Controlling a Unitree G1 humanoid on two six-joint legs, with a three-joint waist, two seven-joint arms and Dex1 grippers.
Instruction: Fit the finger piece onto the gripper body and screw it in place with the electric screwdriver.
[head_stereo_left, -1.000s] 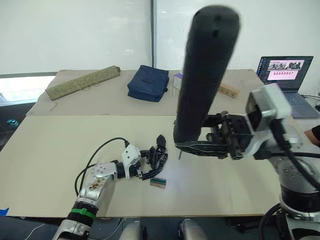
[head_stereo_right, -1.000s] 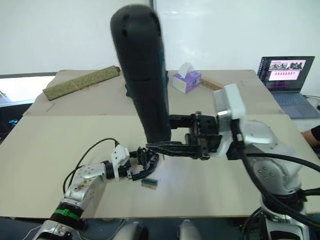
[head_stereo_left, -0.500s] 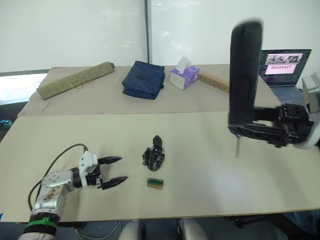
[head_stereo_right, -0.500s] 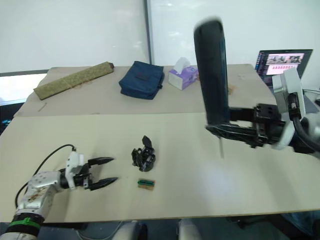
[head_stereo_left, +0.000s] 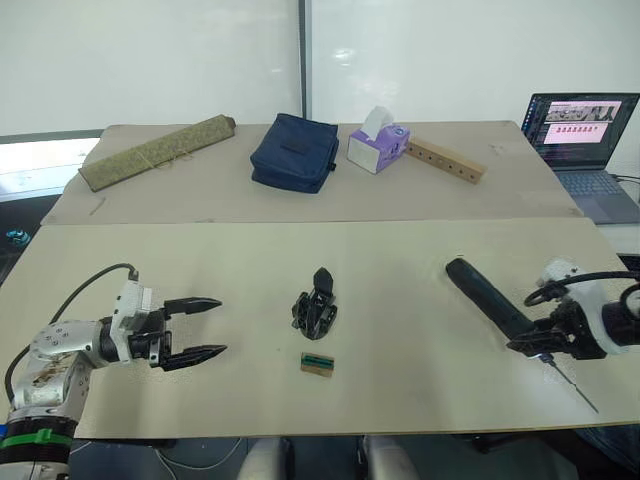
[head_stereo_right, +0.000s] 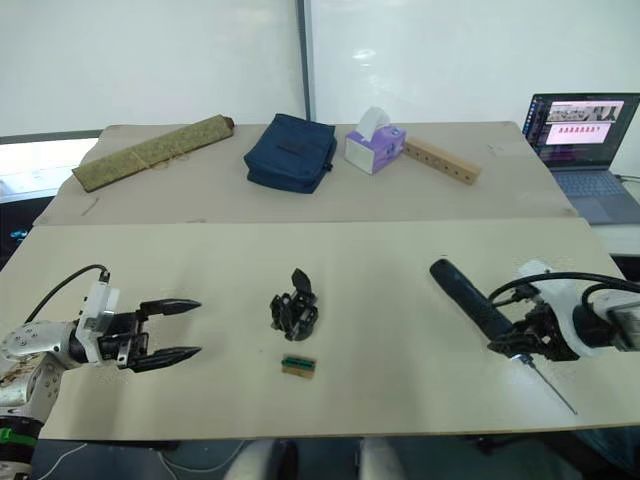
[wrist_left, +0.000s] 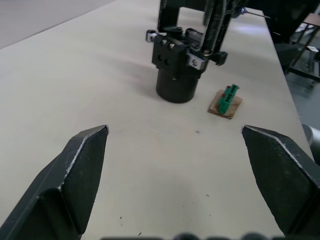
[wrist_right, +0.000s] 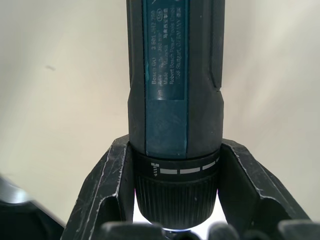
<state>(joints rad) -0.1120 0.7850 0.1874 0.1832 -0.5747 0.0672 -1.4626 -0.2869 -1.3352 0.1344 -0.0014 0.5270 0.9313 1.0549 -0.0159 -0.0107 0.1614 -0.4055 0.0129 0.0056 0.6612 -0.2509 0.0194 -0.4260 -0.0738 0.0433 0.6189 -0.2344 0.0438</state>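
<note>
in the left eye view, your left gripper (head_stereo_left: 210, 326) hung low over the near left part of the table (head_stereo_left: 400, 260) with its two black fingers spread wide and nothing between them. the gripper body (head_stereo_left: 316, 306) stood well ahead of those fingertips, toward the table's middle, upright on its round base with one black pointed finger sticking up. whether the finger piece was the one already mounted there, you could not tell. a small green-and-tan block (head_stereo_left: 317, 364) lay just beside the gripper body, on its near side. your right gripper (head_stereo_left: 533, 345) sat at the near right edge, clamped on the electric screwdriver (head_stereo_left: 490, 302), which hung a little above the table; its rounded end pointed away from the claw toward the table's middle, and the thin metal bit (head_stereo_left: 572, 385) stuck out past the claw toward the near edge. far beyond both claws lay a rolled olive mat (head_stereo_left: 155, 152), a navy pouch (head_stereo_left: 295, 152), a tissue box (head_stereo_left: 378, 146), a wooden bar (head_stereo_left: 445, 160) and an open laptop (head_stereo_left: 580, 135).

in the left wrist view, your open fingers (wrist_left: 82, 165) framed bare table, with the gripper body (wrist_left: 182, 55) standing apart ahead of them and the green-and-tan block (wrist_left: 226, 100) just beside it.

in the right wrist view, your fingers (wrist_right: 107, 190) pressed both sides of the electric screwdriver's ribbed collar, and its labelled barrel (wrist_right: 172, 70) ran straight away from the claw.
</note>
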